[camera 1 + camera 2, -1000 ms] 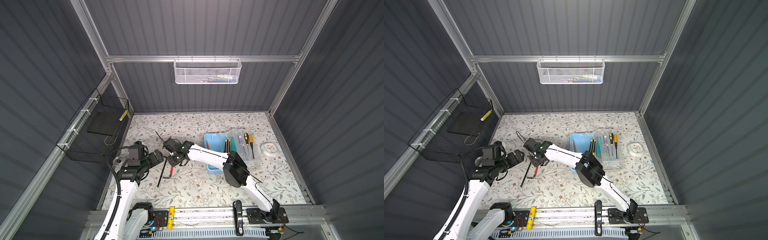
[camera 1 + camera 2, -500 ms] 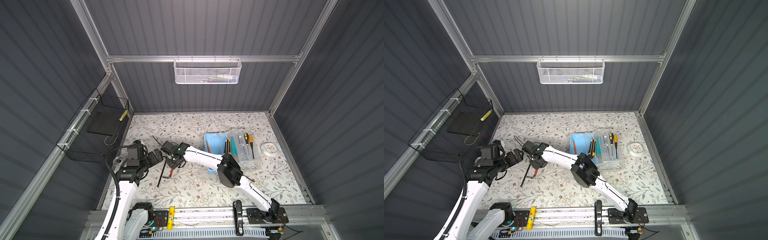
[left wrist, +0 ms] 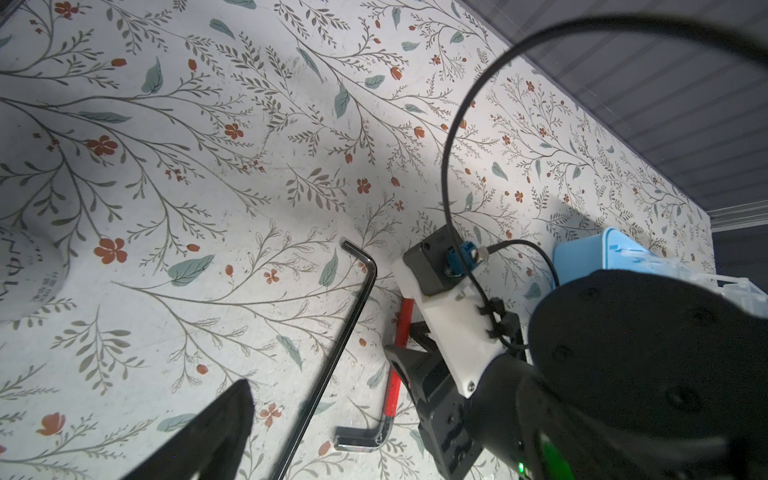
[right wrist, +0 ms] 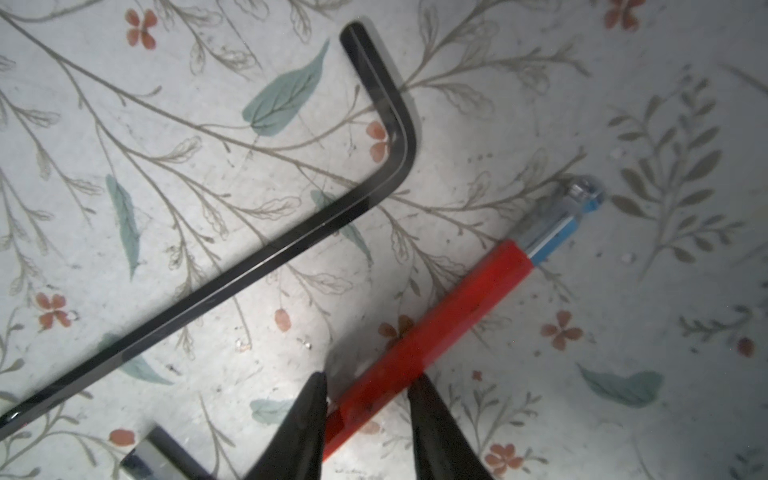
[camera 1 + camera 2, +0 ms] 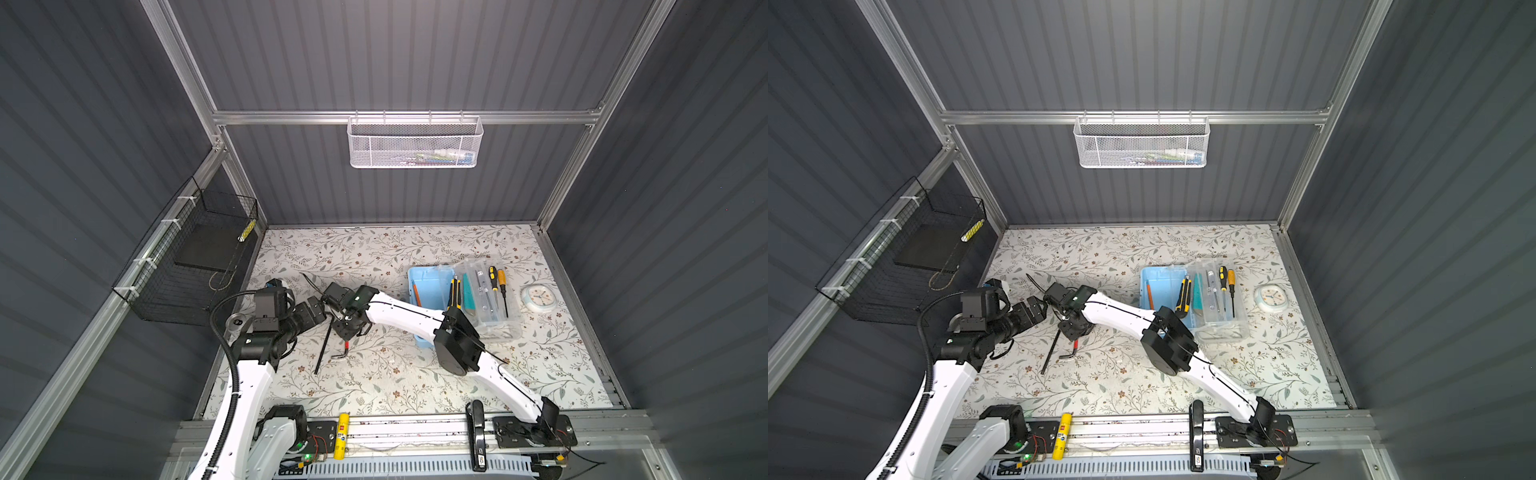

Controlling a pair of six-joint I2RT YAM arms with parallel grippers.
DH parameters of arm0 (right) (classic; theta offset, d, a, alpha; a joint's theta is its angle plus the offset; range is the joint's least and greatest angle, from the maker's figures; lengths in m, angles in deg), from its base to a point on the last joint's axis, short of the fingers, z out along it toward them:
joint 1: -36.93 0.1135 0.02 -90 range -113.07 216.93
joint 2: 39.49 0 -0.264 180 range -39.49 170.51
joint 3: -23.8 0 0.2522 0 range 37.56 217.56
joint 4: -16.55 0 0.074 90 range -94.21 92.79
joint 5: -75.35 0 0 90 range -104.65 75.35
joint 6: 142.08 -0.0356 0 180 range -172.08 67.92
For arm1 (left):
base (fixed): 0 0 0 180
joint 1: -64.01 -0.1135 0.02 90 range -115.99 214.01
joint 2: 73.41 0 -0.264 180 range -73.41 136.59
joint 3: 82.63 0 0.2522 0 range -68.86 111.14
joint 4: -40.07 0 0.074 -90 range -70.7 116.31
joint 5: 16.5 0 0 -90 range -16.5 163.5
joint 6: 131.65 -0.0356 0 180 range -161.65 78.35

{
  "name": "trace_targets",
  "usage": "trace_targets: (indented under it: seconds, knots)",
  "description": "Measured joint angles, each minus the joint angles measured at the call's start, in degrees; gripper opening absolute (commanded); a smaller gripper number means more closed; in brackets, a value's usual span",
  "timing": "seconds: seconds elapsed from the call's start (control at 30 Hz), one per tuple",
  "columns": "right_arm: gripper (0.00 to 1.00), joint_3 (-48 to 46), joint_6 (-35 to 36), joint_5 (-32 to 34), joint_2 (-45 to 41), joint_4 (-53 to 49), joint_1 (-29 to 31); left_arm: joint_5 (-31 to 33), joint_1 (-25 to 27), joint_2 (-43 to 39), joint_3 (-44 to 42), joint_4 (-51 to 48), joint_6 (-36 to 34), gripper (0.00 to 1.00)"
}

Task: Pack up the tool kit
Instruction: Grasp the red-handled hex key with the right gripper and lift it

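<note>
The tool kit's light-blue box [image 5: 430, 286] stands open at the right, its clear lid [image 5: 490, 311] folded out with screwdrivers [image 5: 498, 282] lying on it. A yellow-black utility knife [image 5: 454, 293] rests along the box edge. Two hex keys lie on the floral mat at the left: a long black one [image 4: 249, 266] and a shorter one with a red sleeve [image 4: 457, 299]. My right gripper [image 4: 368, 378] reaches across the middle, and its fingers press both sides of the red sleeve while the key lies on the mat. My left gripper [image 5: 313, 313] hovers open just left of it, holding nothing.
A white mesh basket [image 5: 413, 143] hangs on the back wall. On the left wall hangs a black wire basket [image 5: 195, 257]. A round white clock [image 5: 538, 298] lies right of the lid. A grey cylinder [image 3: 25, 274] stands by the left arm.
My right gripper has shifted slightly left and down onto the red-sleeved hex key, and its jaws have narrowed around it. The left arm has barely moved.
</note>
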Motion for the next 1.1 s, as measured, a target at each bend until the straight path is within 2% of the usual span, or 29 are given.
trace_targets:
  seconds: [0.27,0.57,0.83,1.0,1.1]
  knots:
    - [0.2,-0.4,0.7,1.0,-0.2,-1.4,-0.7,0.0,0.0,0.0,0.0,0.0,0.0,1.0]
    - [0.27,-4.0,0.1,1.8,-2.1,-0.6,-1.2,-0.5,0.0,0.0,0.0,0.0,0.0,1.0]
    - [0.13,-4.0,-1.1,1.9,-2.1,-0.6,-1.7,-0.5,0.0,0.0,0.0,0.0,0.0,0.99]
    - [0.0,-4.0,-2.6,1.5,-2.2,-0.6,-2.7,-0.5,0.0,-0.2,0.0,0.0,0.0,0.99]
    - [0.0,-4.8,-3.5,1.6,-2.8,-0.4,-3.4,-0.5,0.0,-0.2,0.0,0.0,0.0,0.99]
